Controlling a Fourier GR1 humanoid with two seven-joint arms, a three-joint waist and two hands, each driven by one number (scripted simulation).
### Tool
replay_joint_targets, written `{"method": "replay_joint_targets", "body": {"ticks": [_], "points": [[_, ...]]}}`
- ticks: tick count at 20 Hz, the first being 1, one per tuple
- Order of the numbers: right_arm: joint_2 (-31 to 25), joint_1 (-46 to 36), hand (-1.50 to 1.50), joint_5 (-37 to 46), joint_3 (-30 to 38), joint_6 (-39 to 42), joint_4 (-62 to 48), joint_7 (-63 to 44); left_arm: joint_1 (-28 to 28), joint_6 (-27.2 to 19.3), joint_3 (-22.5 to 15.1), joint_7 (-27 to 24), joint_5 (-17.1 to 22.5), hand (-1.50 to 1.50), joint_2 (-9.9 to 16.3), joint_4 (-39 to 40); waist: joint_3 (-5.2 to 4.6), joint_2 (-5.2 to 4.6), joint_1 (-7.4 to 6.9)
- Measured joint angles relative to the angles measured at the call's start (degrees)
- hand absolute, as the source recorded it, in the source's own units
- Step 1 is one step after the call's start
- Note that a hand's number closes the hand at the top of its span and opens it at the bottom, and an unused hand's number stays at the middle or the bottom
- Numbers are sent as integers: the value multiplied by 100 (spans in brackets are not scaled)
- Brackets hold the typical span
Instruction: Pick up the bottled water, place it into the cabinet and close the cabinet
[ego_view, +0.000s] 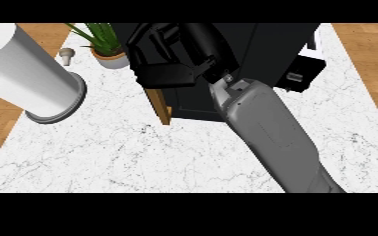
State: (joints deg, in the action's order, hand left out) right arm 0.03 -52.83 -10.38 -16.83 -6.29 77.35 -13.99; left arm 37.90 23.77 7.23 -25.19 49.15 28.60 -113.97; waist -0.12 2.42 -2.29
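Observation:
A black cabinet (258, 50) stands at the middle back of the marble counter (148, 155). Its door is partly open, and the door's wooden edge (159, 105) faces me at the cabinet's left front. My right forearm reaches up from the lower right. My right hand (168, 72) lies against the top of the door at the cabinet's left side, with its fingers stretched out and nothing in it. The bottled water shows nowhere; the arm, the hand and the dark cabinet hide whatever is inside. My left hand is out of the view.
A tall white cylinder (37, 75) stands at the left edge. A potted plant (109, 52) and a small grey knob-shaped object (66, 54) sit at the back left. A black appliance with white parts (306, 67) is right of the cabinet.

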Motion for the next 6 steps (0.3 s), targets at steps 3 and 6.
{"method": "replay_joint_targets", "body": {"ticks": [3,6], "points": [[0,-63,150,-2,7,11,-158,153,-94,-6,-23,33,-2,150,-8,-3,-18,8,-39],[0,-129,150,-33,-27,25,-278,247,-177,9,19,79,54,150,33,46,-37,16,-60]]}}
